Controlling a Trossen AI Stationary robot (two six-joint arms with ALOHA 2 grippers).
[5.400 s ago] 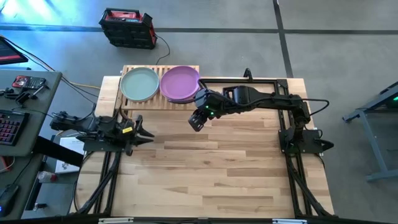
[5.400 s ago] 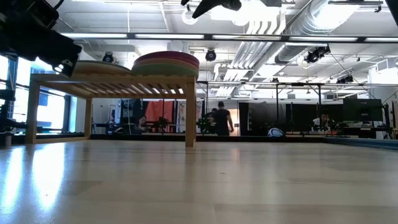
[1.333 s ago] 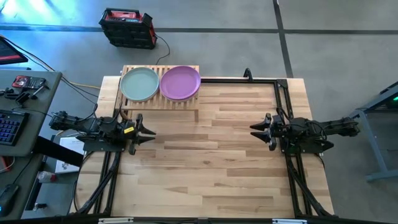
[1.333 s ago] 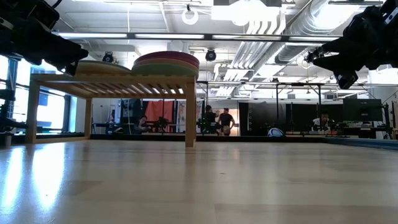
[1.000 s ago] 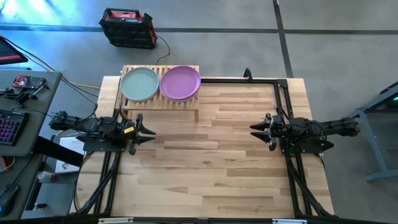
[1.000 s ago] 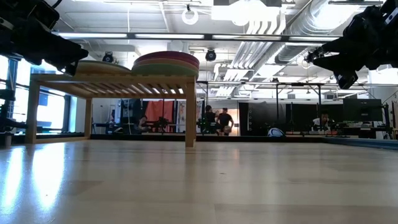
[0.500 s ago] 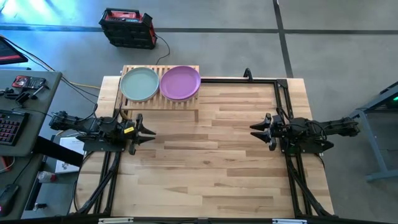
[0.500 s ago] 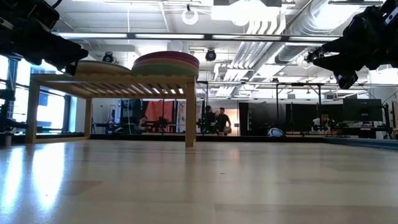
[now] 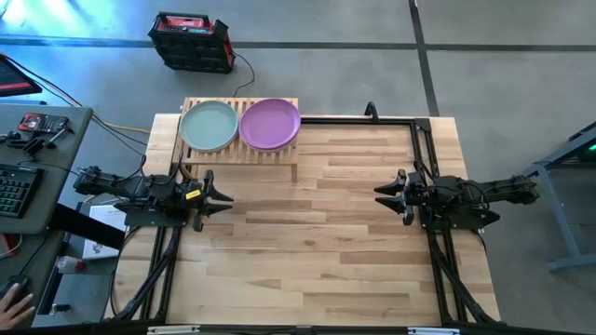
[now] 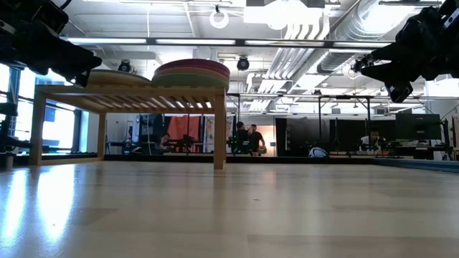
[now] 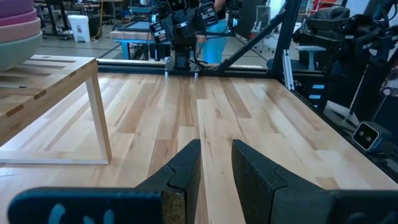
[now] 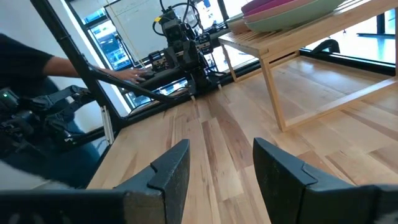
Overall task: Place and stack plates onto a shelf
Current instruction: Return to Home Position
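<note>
1. Standing at the far left corner of the table [image 9: 317,251]: the shelf [image 9: 240,154], a low light-wood rack with a slatted top.
2. Plates, left stack: sage green plate [image 9: 209,126] uppermost, on the shelf's left half, just beside the second stack.
3. Plates, right stack: purple plate [image 9: 270,124] uppermost, on the shelf's right half. The low view shows several coloured rims layered beneath it.
4. Left gripper [image 9: 223,195]: held low at the table's left edge, near the shelf's front leg, pointing across the table. Its fingers [image 11: 181,171] are a narrow gap apart and grasp nothing.
5. Right gripper [image 9: 380,194]: held at the table's right edge, facing the left one and well apart from the shelf. Its fingers [image 12: 163,171] are spread wider and grasp nothing.
6. Black frame rail [image 9: 372,119]: runs along the far edge, from beside the shelf to the right corner.
7. Red-and-black case [image 9: 191,40]: on the floor beyond the far edge.
8. Side desk [image 9: 56,121]: off the left edge, carrying a keyboard [image 9: 14,191].
9. Person's hand [image 9: 11,302]: off the near left corner. More people [image 10: 247,137] stand far back in the room.
</note>
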